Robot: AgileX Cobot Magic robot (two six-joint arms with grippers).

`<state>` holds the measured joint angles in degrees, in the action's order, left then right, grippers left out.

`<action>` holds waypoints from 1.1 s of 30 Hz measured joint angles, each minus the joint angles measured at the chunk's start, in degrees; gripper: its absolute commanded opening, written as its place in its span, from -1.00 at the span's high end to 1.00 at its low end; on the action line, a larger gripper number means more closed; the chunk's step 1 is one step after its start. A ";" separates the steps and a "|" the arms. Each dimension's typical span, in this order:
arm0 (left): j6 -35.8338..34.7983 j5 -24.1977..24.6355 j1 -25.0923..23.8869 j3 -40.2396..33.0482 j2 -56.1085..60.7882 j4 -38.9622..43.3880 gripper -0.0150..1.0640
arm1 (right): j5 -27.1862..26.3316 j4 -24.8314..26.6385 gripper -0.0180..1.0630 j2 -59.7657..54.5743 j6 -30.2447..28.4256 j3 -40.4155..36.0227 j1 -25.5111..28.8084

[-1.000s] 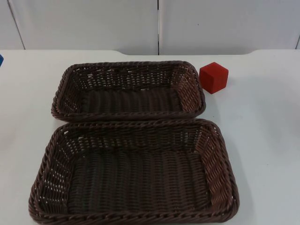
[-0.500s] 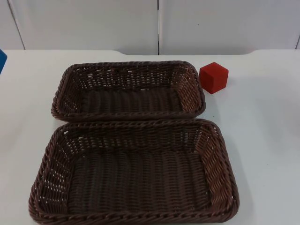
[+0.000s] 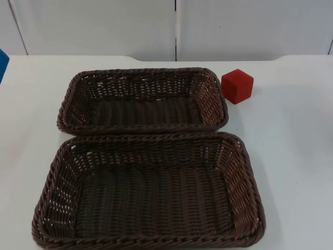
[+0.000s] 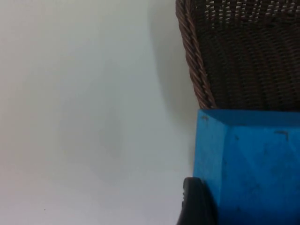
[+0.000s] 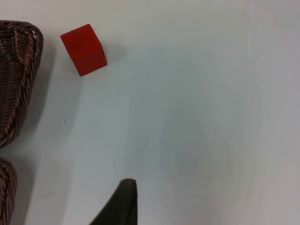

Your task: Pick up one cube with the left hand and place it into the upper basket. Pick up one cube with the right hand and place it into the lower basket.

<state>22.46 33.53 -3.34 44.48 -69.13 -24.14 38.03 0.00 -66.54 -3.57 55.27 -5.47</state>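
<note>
Up above the table, the left gripper (image 4: pixel 220 206) is clamped on the blue cube (image 4: pixel 253 168), near the upper basket (image 4: pixel 234 51). Whether the right gripper (image 5: pixel 117 206) is parted cannot be told; it is held over the table, well apart from the red cube (image 5: pixel 84 49) beside the upper basket.

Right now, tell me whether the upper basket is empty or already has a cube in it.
Empty. The upper basket shows bare weave inside; the red cube sits on the table beside its right end, and the blue cube is outside its rim.

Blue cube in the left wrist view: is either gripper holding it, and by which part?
The blue cube sits right against a left fingertip, but a grip cannot be confirmed. The red cube lies free on the table.
</note>
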 measured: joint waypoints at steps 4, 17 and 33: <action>0.00 -1.39 0.00 0.00 0.00 -0.72 0.97 | 0.00 0.00 -0.98 0.00 0.00 0.00 0.00; 4.04 -2.10 7.07 2.36 -5.22 -5.60 0.97 | 0.46 0.35 -0.98 0.00 0.00 0.00 0.00; 4.27 0.94 13.78 20.14 -24.44 -4.95 0.97 | 2.13 0.00 -0.98 0.00 0.13 0.00 0.00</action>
<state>26.73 34.46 10.44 64.62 -93.57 -29.09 40.16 0.00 -66.54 -3.44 55.27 -5.47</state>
